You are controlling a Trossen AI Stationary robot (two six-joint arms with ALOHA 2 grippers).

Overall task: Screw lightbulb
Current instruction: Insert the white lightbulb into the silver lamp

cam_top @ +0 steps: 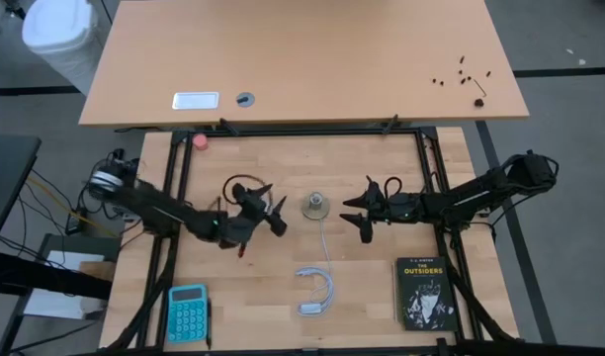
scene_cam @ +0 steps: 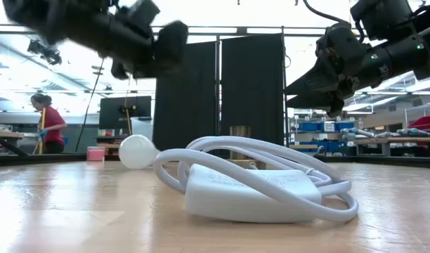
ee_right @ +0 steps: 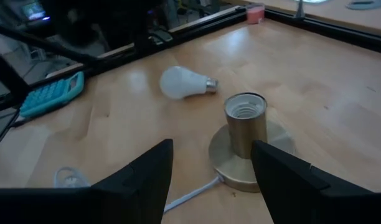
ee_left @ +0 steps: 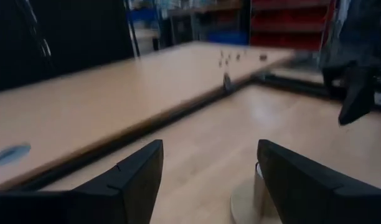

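Lightbulb (ee_right: 182,82) lies loose on my worktop (ee_right: 340,93) at frame centre, socket (ee_right: 246,124) empty; left tool (ee_left: 209,180) and right tool (ee_right: 212,180) both spread, holding nothing

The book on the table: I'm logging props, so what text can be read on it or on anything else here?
"THE OUTSIDERS" on the black book's cover; a smaller line above it is too small to read.
Blue calculator: key markings too small to read.
White label on the far table: unreadable.

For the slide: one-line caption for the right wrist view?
Open right gripper hovers before the brass socket; the lightbulb lies on its side just beyond, unscrewed.
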